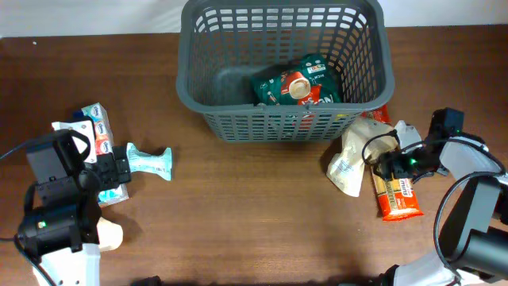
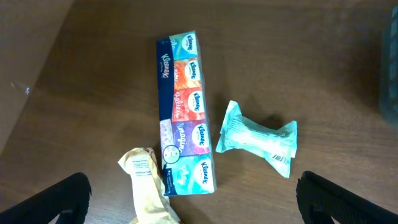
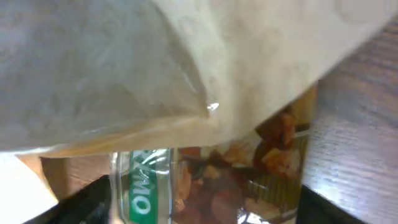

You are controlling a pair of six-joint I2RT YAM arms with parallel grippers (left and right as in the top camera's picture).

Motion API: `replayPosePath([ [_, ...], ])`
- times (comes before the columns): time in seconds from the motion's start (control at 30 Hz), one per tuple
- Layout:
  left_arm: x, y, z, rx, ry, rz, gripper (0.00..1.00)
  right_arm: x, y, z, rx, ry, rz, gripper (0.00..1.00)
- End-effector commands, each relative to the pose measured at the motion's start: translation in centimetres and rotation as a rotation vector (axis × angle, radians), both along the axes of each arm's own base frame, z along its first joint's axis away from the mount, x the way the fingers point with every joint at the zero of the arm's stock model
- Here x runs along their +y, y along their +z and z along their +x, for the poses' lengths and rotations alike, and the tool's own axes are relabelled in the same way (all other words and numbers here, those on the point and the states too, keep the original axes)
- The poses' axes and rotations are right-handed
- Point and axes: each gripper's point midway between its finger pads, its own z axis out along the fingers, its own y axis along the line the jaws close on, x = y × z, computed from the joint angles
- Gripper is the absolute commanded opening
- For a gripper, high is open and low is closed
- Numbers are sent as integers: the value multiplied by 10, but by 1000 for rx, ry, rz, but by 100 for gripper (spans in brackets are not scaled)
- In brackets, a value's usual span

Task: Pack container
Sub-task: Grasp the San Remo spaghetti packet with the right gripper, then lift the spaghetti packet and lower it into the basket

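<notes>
The dark grey slotted container [image 1: 198,83] stands at the back middle of the table, with a green snack packet [image 1: 298,83] inside it. My left gripper [image 1: 107,171] is open and empty above a long Kleenex tissue pack [image 2: 183,112]. A teal packet [image 2: 258,137] lies to the right of the pack and a cream packet [image 2: 146,186] lies by its near end. My right gripper [image 1: 390,165] is open, its fingers [image 3: 208,208] either side of an orange snack packet [image 3: 249,180] that lies partly under a beige pouch [image 3: 155,62].
The beige pouch [image 1: 353,155] and the orange snack packet [image 1: 397,197] lie right of the container's front corner. A red packet [image 1: 379,114] lies close behind them. Brown wooden table [image 1: 254,206].
</notes>
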Motion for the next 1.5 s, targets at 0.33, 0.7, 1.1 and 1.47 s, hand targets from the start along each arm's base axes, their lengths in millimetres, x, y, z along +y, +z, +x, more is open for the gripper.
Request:
replayPosePath([
  [0.33,-1,-2,0,4,-15,3,99,2,-66,-33,157,94,-22,81],
  [0.7,-1,-2,0,4,-15,2,99,2,-85,-32,170,91,-18,3],
  [1.1,-1,-2,0,4,-15,3,99,-56,-42,21,48,-273,-86,3],
  [1.47,-1,-1,0,0,-15,4,99,-149,198,102,-358,-462,-96,3],
])
